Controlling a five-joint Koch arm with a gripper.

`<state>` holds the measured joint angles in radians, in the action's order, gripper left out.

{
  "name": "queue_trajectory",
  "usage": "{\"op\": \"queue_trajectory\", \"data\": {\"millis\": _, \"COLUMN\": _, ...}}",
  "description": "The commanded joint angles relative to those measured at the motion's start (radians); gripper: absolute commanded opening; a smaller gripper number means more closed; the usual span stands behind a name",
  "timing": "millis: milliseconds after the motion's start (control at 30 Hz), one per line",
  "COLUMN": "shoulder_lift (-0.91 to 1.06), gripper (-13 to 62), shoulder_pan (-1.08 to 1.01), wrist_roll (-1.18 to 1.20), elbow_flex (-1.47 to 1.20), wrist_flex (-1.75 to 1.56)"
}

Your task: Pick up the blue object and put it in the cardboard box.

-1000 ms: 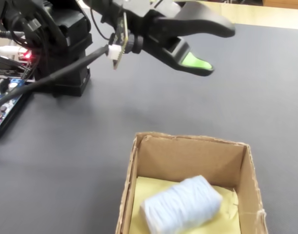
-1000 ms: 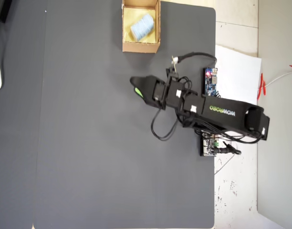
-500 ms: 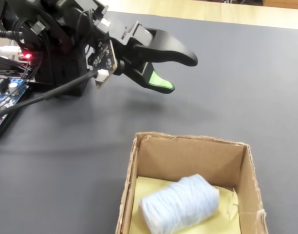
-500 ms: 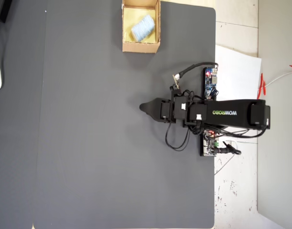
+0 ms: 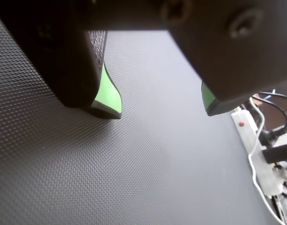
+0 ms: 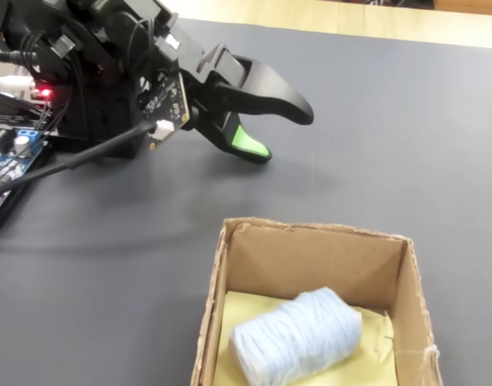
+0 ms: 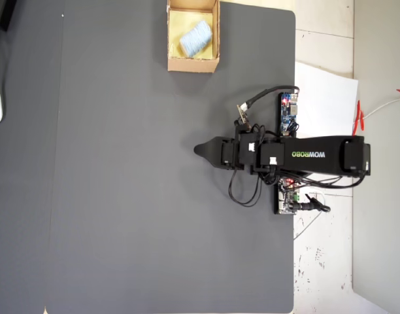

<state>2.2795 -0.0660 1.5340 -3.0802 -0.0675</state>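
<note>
Wrist view, my gripper: two black jaws tipped with green pads, a clear gap between them and nothing held; only the dark textured mat shows through the gap.
Wrist view, edge: a white power strip with cables lies at the right, beyond the mat.
Fixed view, my gripper: jaws parted and empty, tips low over the mat, pointing to the right of this view, with one green pad facing the camera.
Fixed view, blue object: lying on its side inside the cardboard box, on the pale yellow floor, set slantwise between the walls.
Fixed view, box and gripper: well apart, with bare mat between them.
Overhead view, cardboard box: at the top edge of the mat, the blue object inside it.
Overhead view, my gripper: near the middle of the mat, pointing left in this view, well below the box; here I cannot tell how far the jaws stand apart.
Overhead view, surroundings: a white paper sheet lies beside my arm's base, right of the mat.
</note>
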Motion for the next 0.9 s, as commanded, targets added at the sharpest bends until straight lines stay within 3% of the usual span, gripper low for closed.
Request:
{"op": "queue_trajectory", "data": {"millis": 0, "shoulder_lift": 0.083, "gripper": 34.1, "shoulder_pan": -0.025, "wrist_roll": 0.002, "elbow_flex": -0.038, "wrist_flex": 0.089}}
{"op": "queue_trajectory", "data": {"millis": 867, "shoulder_lift": 0.081, "gripper": 34.1, "shoulder_pan": -0.037, "wrist_roll": 0.003, "elbow_flex": -0.038, "wrist_flex": 0.091}}
